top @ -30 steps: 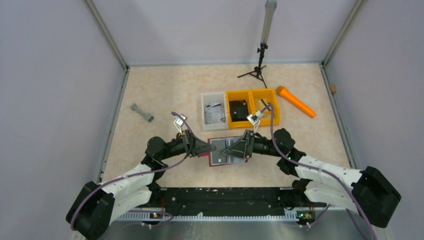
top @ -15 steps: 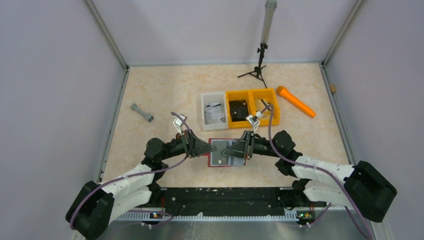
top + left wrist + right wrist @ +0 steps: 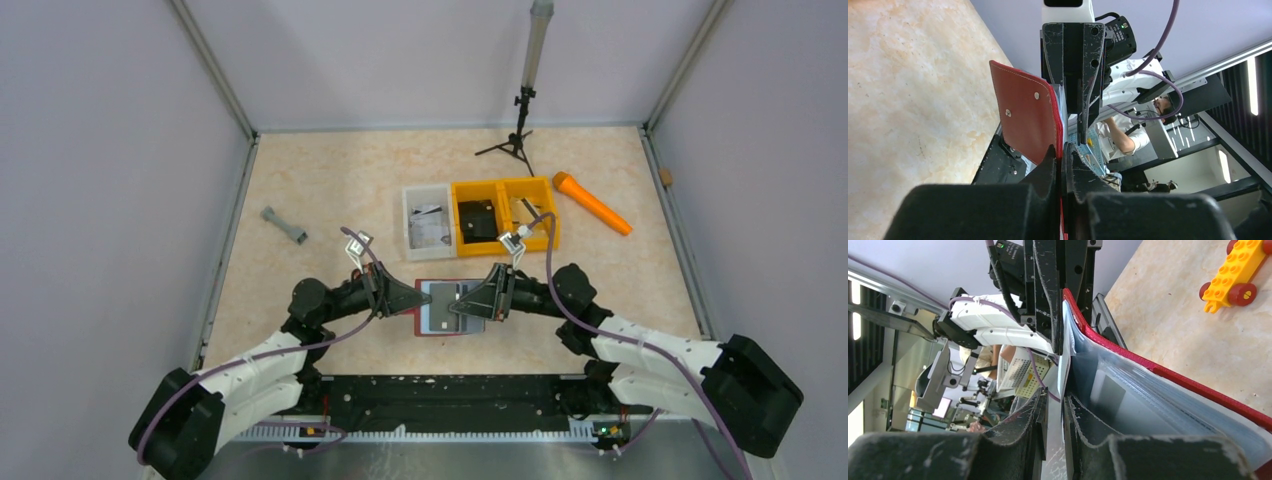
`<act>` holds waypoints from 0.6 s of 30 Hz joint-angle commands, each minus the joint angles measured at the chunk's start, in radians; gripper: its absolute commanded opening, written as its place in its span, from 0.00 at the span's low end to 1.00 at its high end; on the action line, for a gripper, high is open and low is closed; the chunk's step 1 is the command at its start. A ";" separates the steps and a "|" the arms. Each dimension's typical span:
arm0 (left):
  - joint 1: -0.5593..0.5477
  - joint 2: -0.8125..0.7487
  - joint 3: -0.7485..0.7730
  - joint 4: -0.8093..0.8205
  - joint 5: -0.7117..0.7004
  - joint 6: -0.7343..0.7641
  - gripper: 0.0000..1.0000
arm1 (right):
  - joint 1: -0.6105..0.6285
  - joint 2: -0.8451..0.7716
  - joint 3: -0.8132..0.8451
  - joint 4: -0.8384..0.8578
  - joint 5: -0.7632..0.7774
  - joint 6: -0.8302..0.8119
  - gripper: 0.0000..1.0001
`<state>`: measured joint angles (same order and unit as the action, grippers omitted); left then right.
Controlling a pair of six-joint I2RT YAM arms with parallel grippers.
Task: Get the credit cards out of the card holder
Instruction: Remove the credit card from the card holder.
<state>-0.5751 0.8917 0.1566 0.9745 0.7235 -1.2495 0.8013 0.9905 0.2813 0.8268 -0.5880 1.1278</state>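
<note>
The dark red card holder (image 3: 447,308) hangs open between my two grippers at the table's near middle, grey pockets facing up. My left gripper (image 3: 410,298) is shut on its red flap (image 3: 1025,115), with the fingertips (image 3: 1054,152) pinching the edge. My right gripper (image 3: 472,303) is at the holder's right side. In the right wrist view its jaws (image 3: 1054,399) stand a narrow gap apart around the edge of a pale credit card (image 3: 1064,371), which rests against one finger. More cards sit in the clear pockets (image 3: 1128,395).
A white bin (image 3: 427,222) and orange bins (image 3: 505,215) stand just behind the holder. An orange tube (image 3: 592,203), a tripod (image 3: 515,140) and a grey bar (image 3: 284,226) lie further off. A yellow-and-red toy block (image 3: 1235,270) shows in the right wrist view.
Both grippers and the holder have stayed nearly in place. The right arm has hardly moved.
</note>
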 commanded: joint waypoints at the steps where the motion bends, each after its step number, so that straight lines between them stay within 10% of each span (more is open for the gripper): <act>1: -0.002 -0.023 -0.007 0.010 -0.015 0.026 0.00 | -0.019 -0.025 0.000 0.047 0.011 -0.017 0.17; 18: 0.003 -0.151 -0.004 -0.148 -0.098 0.070 0.00 | -0.092 -0.109 -0.058 -0.066 0.033 -0.043 0.02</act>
<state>-0.5758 0.7910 0.1471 0.8749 0.6720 -1.2274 0.7406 0.9230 0.2237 0.7998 -0.5770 1.1248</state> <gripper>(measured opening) 0.026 0.039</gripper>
